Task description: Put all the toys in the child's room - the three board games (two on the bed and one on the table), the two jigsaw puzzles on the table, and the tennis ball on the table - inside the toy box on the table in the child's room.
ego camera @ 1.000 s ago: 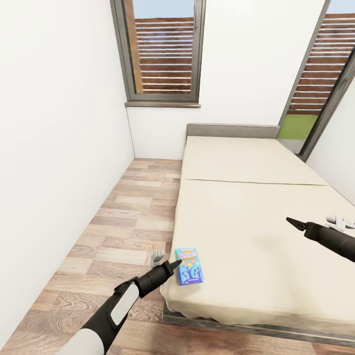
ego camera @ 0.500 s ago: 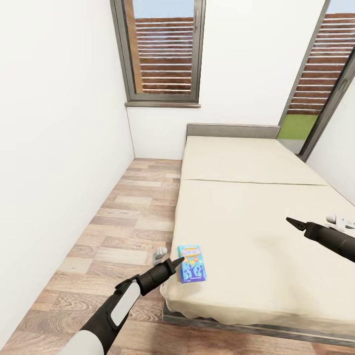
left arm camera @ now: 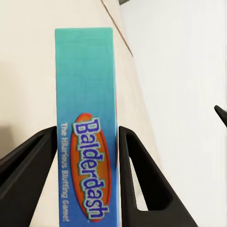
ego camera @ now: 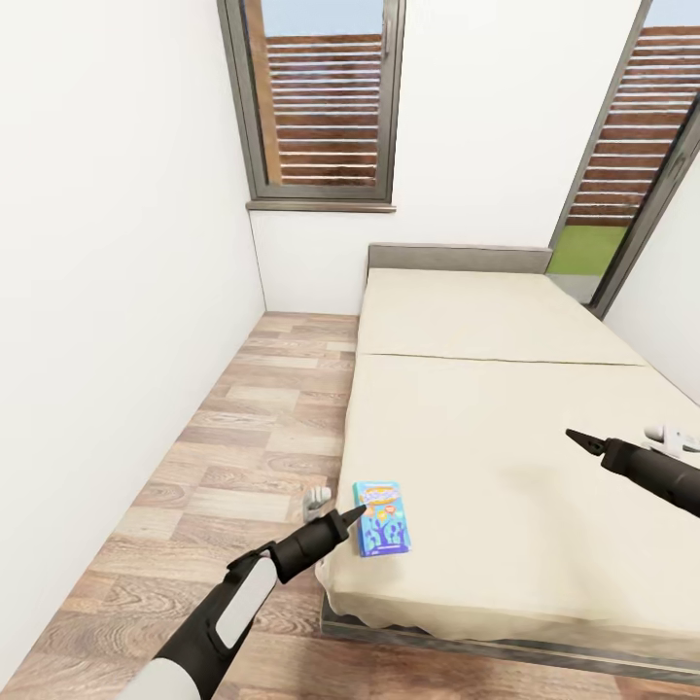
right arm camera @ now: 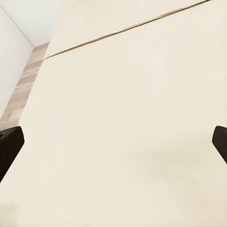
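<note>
A small blue board game (ego camera: 381,518) is held in my left gripper over the beige bed (ego camera: 506,418), close to its near left edge. My left gripper (ego camera: 352,514) is at the box's left side. In the left wrist view the narrow "Balderdash" side of the blue board game (left arm camera: 87,142) sits between the two black fingers (left arm camera: 38,156), which touch it on both sides. Over the right part of the mattress my right gripper (ego camera: 576,437) hovers open with nothing in it. In the right wrist view its fingertips (right arm camera: 10,146) stand far apart above bare mattress. The table and the toy box are out of view.
A white wall (ego camera: 107,292) runs along the left, with a strip of wood-plank floor (ego camera: 233,457) between it and the bed. A window (ego camera: 321,97) and the grey headboard (ego camera: 457,258) are at the far end. A small grey part of my left gripper shows by the bed's edge.
My left gripper has crept forward and to the right with the blue board game, and the box has moved slightly to the right with it. The right arm has barely moved.
</note>
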Controlling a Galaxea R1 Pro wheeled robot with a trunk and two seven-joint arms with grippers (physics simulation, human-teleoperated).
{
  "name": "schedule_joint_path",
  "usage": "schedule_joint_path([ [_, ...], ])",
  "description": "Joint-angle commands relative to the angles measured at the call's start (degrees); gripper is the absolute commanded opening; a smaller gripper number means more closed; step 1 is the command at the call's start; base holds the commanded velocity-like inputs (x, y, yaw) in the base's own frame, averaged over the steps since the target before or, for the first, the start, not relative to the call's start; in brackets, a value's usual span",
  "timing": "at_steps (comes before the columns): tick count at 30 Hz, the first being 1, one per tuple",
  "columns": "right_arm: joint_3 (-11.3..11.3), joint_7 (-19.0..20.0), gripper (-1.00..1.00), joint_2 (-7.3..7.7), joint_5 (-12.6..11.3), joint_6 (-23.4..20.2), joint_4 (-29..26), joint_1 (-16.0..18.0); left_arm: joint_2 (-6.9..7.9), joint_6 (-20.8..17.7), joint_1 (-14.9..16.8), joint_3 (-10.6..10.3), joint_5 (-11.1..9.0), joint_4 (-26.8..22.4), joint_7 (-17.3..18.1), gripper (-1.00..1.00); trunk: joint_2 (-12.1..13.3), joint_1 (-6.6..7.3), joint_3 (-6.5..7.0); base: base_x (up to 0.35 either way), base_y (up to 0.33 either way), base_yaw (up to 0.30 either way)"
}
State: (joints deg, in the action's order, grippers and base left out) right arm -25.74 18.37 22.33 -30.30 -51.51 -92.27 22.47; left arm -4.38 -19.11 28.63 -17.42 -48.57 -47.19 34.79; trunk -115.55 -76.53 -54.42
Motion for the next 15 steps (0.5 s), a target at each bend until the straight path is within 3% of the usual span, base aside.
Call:
schedule_joint_path([
  [1, -0.1, 0.5, 1.00, -0.01, 0.3, -0.3, 0.0, -0.1, 0.07, -0.6, -0.3, 0.0, -0.6, -0.7, 0.0, -1.00, 0.0, 0.01, -0.05, 0.000, 0.000, 0.000],
  [6, -0.1, 0.5, 1.00, 0.02, 0.3, -0.1, 0.0, -0.7, 0.28, -1.6, -1.6, 0.0, -0.7, -3.1, 0.0, -1.00, 0.0, 0.01, -0.05, 0.000, 0.000, 0.000],
  [15, 0.1, 0.6, 1.00, -0.01, 0.3, 0.0, 0.0, -1.6, 0.54, -7.5, -6.1, 0.7, -1.0, -11.9, -0.2, -1.00, 0.0, 0.01, -0.05, 0.000, 0.000, 0.000],
])
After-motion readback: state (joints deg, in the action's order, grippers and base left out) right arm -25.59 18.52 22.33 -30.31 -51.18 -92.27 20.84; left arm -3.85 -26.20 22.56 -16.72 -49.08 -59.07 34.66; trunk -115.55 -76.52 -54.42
